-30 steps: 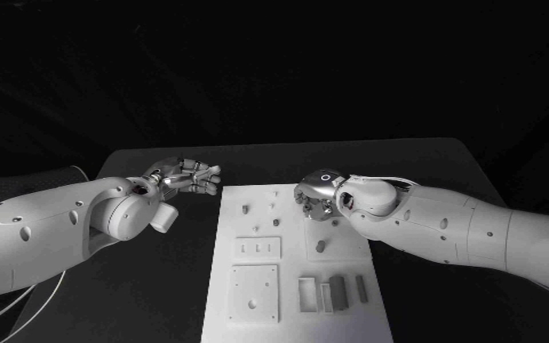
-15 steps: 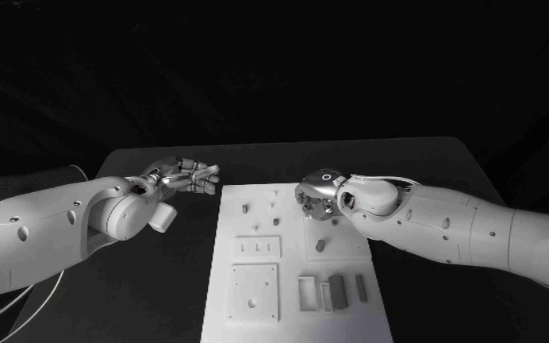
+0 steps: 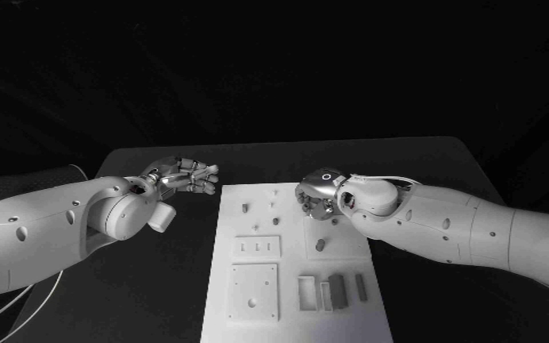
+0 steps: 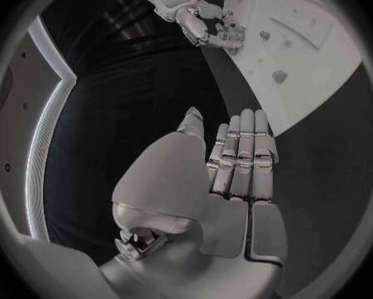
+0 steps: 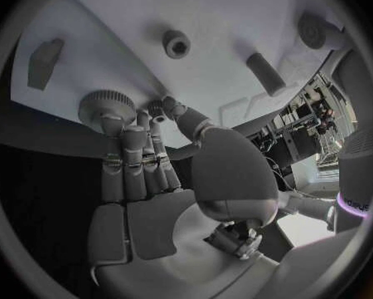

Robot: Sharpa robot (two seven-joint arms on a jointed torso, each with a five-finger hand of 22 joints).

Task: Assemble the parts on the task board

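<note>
The white task board (image 3: 297,311) lies in the middle of the black table. My right hand (image 3: 317,200) hangs over its far right part. In the right wrist view its fingertips (image 5: 112,123) and thumb are still apart around a small toothed gear (image 5: 99,105) near the board's edge (image 5: 37,113), not yet pinching it. Around it on the board are a wedge piece (image 5: 44,63), a small ring (image 5: 176,44) and a short peg (image 5: 265,73). My left hand (image 3: 189,178) hovers over the table left of the board, fingers (image 4: 240,153) straight and side by side, holding nothing.
Nearer me the board carries two square plates (image 3: 258,248) (image 3: 254,291), a row of upright bars (image 3: 334,292), and small pegs (image 3: 276,221) (image 3: 321,244). The left wrist view shows my right hand (image 4: 205,25) at the board's (image 4: 319,93) far corner. Bare table lies on both sides.
</note>
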